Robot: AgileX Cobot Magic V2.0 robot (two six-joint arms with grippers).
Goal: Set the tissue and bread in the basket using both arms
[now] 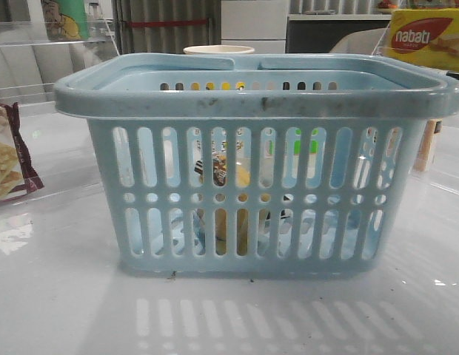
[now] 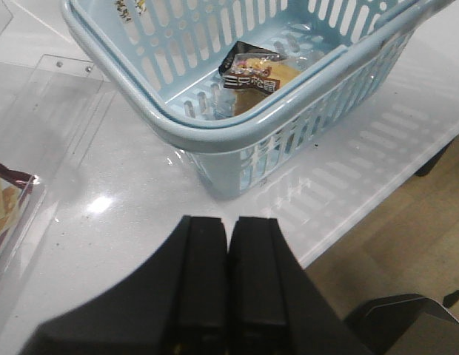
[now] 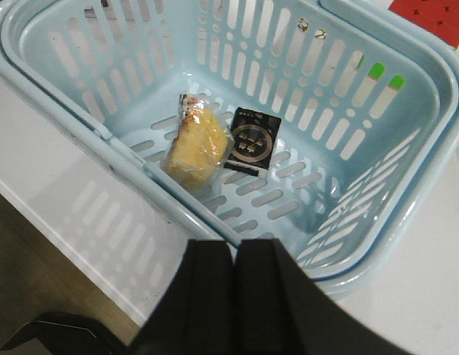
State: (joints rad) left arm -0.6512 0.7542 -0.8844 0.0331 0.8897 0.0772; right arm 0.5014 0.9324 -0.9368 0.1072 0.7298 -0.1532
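Note:
The pale blue basket [image 1: 259, 100] stands on the white table, handles folded down. Inside it lie a wrapped yellow bread [image 3: 194, 148] and a small black tissue pack [image 3: 253, 139], side by side on the basket floor. Both also show in the left wrist view, the bread [image 2: 281, 74] and the pack [image 2: 248, 72], and dimly through the slots in the front view. My left gripper [image 2: 229, 222] is shut and empty above the table beside the basket's rim [image 2: 215, 133]. My right gripper [image 3: 235, 244] is shut and empty above the basket's rim [image 3: 59, 96]. Neither arm shows in the front view.
A snack bag [image 1: 7, 151] lies at the left, also in the left wrist view [image 2: 4, 200]. A yellow nabati box [image 1: 426, 37] stands at the back right, a white cup [image 1: 218, 50] behind the basket. A clear acrylic panel [image 2: 52, 96] lies beside it. The table's edge [image 2: 377, 214] runs near the basket.

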